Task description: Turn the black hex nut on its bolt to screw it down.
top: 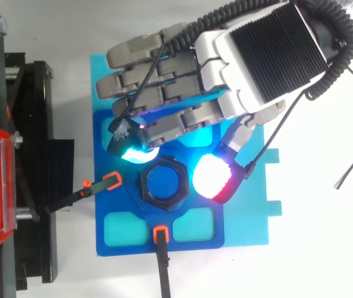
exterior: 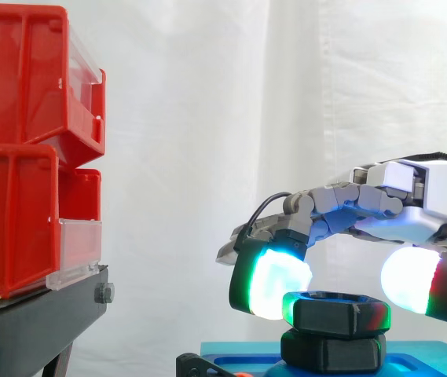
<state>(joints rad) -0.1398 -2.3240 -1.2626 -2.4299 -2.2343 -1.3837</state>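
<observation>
hand (exterior: 415, 196) reaches in from the right, fingers curled down, black hex nut (exterior: 337, 312) between a cyan-green pad (exterior: 274, 283) on its left and a white-red thumb pad (exterior: 412, 279) on its right. l to r: red bins (exterior: 19, 157) stacked on black stand (exterior: 38, 322), then blue plate (top: 244, 217) w/ orange-tipped clamp (top: 109, 182) at its left edge and second clamp (top: 160, 234) at its lower edge. nut sits mid-plate on another black hex piece (exterior: 333, 352) (top view: blue shows through its hole).
</observation>
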